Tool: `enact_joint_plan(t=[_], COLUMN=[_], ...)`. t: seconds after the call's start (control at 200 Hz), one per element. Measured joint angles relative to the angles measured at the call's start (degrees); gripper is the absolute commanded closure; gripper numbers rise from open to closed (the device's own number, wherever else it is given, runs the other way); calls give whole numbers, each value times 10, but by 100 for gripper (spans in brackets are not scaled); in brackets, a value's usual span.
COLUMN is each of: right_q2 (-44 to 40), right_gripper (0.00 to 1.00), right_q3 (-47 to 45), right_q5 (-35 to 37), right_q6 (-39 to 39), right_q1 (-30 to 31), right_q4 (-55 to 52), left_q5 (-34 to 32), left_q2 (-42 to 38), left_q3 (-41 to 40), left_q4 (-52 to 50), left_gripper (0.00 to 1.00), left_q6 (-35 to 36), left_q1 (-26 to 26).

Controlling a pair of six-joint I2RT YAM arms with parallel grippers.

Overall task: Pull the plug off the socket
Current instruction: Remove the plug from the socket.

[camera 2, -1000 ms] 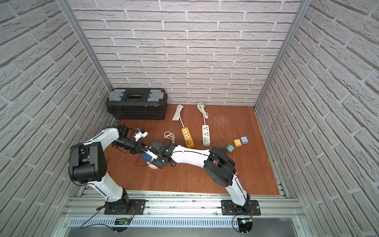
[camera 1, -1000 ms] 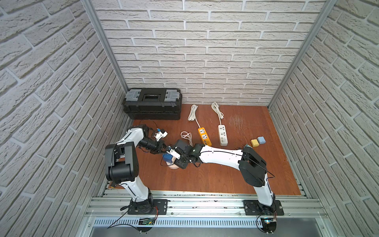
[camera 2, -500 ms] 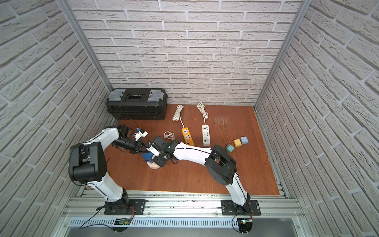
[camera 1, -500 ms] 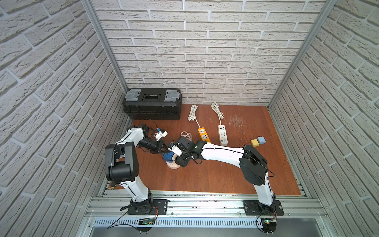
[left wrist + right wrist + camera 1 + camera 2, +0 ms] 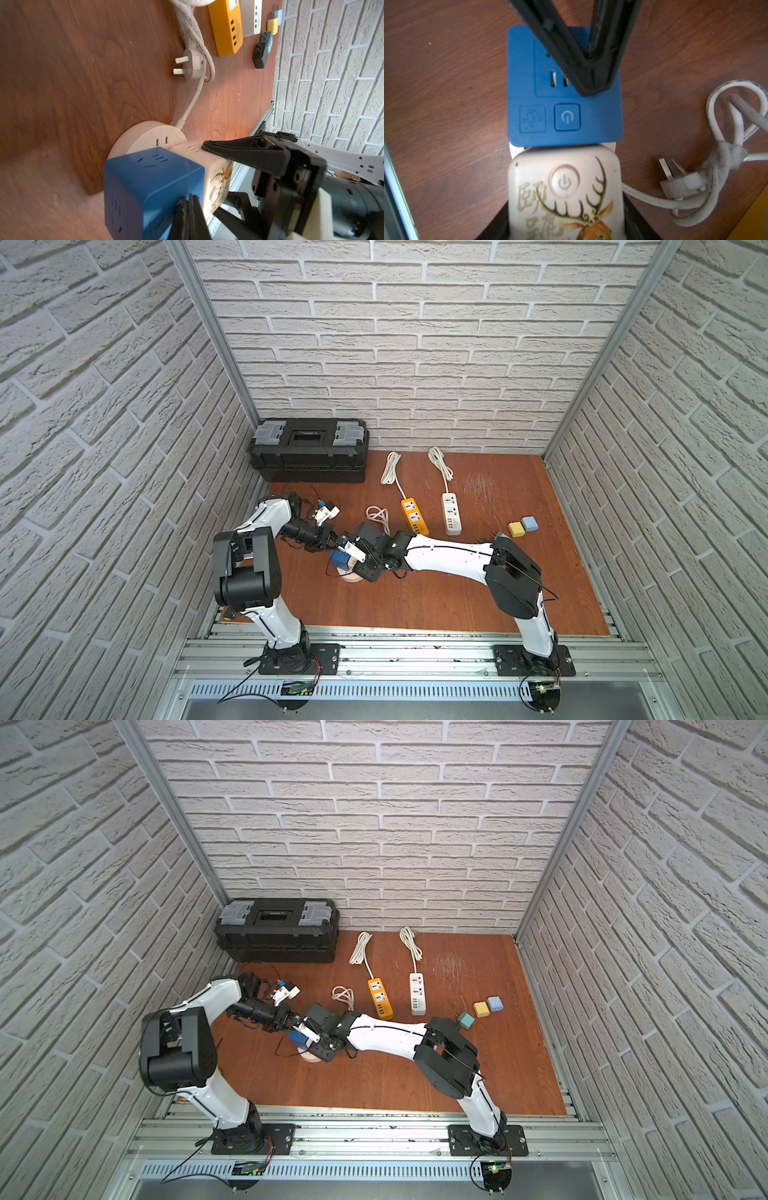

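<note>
We clamp the cream plug (image 5: 564, 193) in our right jaws, left jaws closed atop the blue cube (image 5: 564, 116) at its nine o'clock, both in the round socket (image 5: 145, 135), which may lift off the tabletop (image 5: 436, 597) if that press slips.

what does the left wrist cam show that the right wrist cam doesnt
Only the left wrist view: the slotted face of the round socket base, the small chargers and the brick wall.
Only the right wrist view: the blue cube face with its power button and outlet slots, beneath the shut left tool.
Both: the blue cube beside the cream cube that the right tool grips, and the loose white plug on the wood floor.
</note>
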Motion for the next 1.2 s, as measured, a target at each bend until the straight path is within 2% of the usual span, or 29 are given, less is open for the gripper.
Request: enact_joint_plan(t=[0.485, 0.625, 0.87, 1.055, 1.2], right_q2=[-7, -7, -8, -8, -9], right_gripper=[97, 97, 97, 97, 97], right_q3=[-6, -7, -9, -9, -7], right_q5=[-81, -70, 9, 5, -25], right_q6=[36, 30, -4, -2, 14], right_q1=[-37, -29, 4, 2, -15], right_q4=[5, 5, 6, 6, 3], left_q5=[0, 0, 3, 3, 4], left_q2=[1, 1, 2, 2, 3], left_q3=[0, 0, 0, 0, 0], left_q4=[4, 4, -1, -1, -1], left_gripper=[100, 100, 100, 100, 100], left_q6=[0, 0, 0, 0, 0], left_q1=[0, 0, 0, 0, 0])
